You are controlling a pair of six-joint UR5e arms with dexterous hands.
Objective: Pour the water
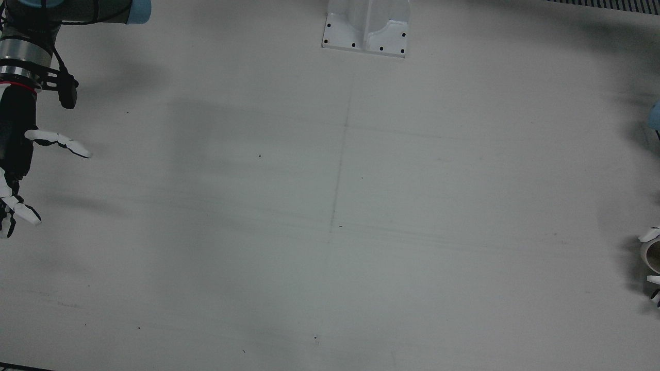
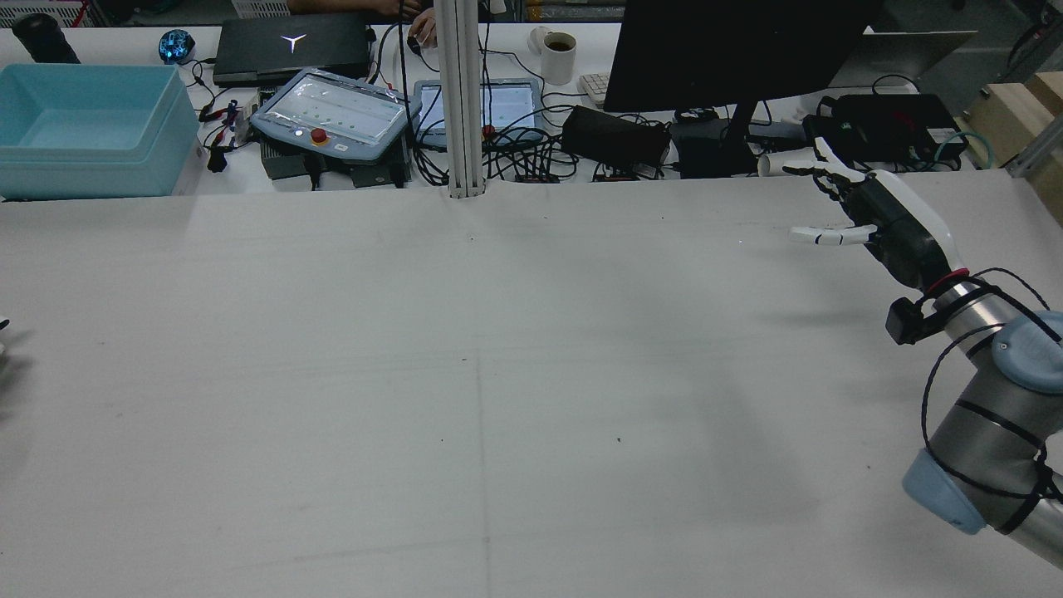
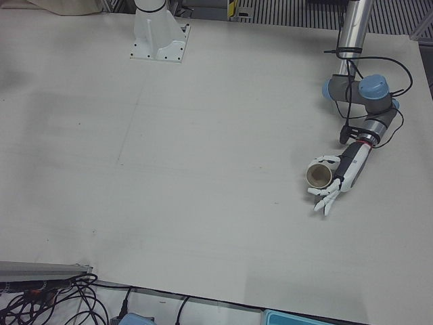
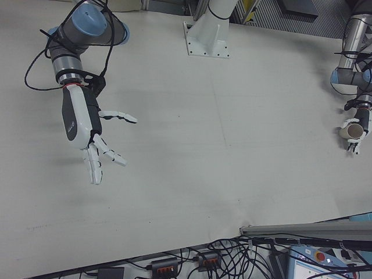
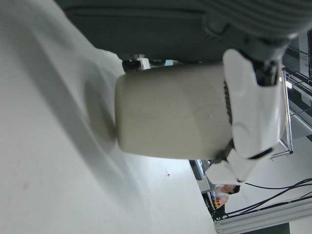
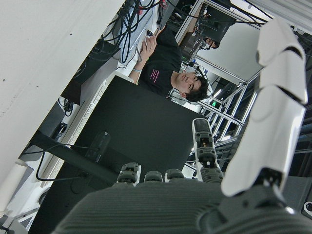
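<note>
A beige paper cup [image 3: 317, 175] stands upright on the white table [image 3: 203, 169], at the far right edge of the front view [image 1: 654, 253]. My left hand [image 3: 342, 177] is right beside it, thumb arched over its far side and fingers [image 3: 325, 202] straight and splayed along its near side. In the left hand view the cup [image 5: 170, 117] fills the middle, with the thumb across its top end. My right hand [image 4: 86, 125] hovers open over the other side of the table [image 1: 18, 154], fingers spread, holding nothing; it also shows in the rear view [image 2: 880, 220].
A white pedestal [image 1: 366, 31] is bolted at the back middle of the table. Past the far edge, a cluttered desk holds a dark monitor [image 2: 731, 50], teach pendants [image 2: 332, 112], a mug [image 2: 558, 54] and a blue bin [image 2: 83, 124]. A person [image 6: 170, 73] sits there.
</note>
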